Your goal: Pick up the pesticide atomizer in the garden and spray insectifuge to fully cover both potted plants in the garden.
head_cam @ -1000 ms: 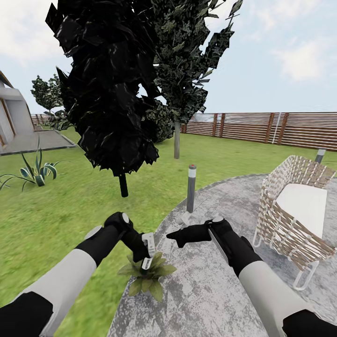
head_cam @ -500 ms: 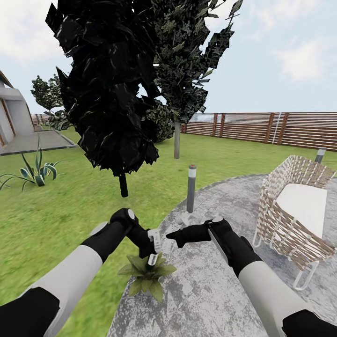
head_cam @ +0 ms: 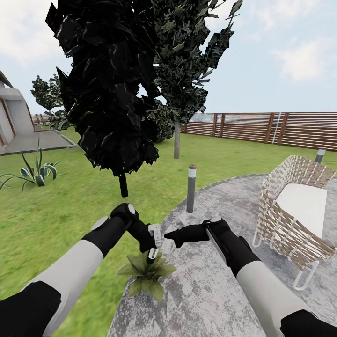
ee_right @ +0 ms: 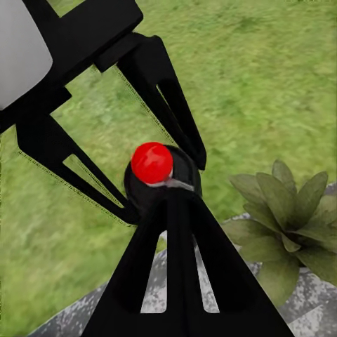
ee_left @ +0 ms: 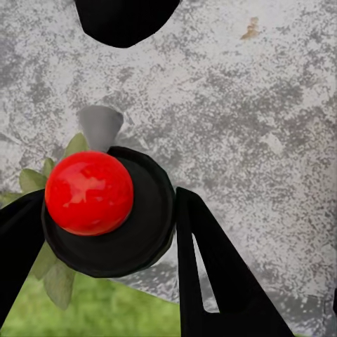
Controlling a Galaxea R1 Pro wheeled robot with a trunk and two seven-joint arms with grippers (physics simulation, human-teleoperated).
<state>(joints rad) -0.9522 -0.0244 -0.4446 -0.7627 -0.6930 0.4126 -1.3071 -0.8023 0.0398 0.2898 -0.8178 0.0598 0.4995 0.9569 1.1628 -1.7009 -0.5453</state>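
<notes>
The pesticide atomizer (head_cam: 154, 237), a slim dark bottle with a white label, hangs just above a potted plant (head_cam: 147, 274), with my left gripper (head_cam: 151, 243) shut on it. The left wrist view looks down on its red top (ee_left: 89, 192) between my left gripper's (ee_left: 105, 207) black fingers (ee_left: 210, 274), with the plant's leaves (ee_left: 57, 282) underneath. My right gripper (head_cam: 170, 236) is shut and points at the bottle from the right. In the right wrist view its tip (ee_right: 173, 188) sits right at the red top (ee_right: 152, 162), and the potted plant (ee_right: 281, 225) lies beside it.
The plant stands at the edge of the round grey patio (head_cam: 224, 281), with lawn (head_cam: 51, 220) to the left. A grey bollard lamp (head_cam: 191, 187) and a dark tree (head_cam: 117, 93) stand ahead. A woven chair (head_cam: 295, 215) is at the right, a spiky plant (head_cam: 35, 173) far left.
My left gripper has carried the atomizer right and slightly up, closer to the right gripper. The right arm has shifted a little to the left towards it.
</notes>
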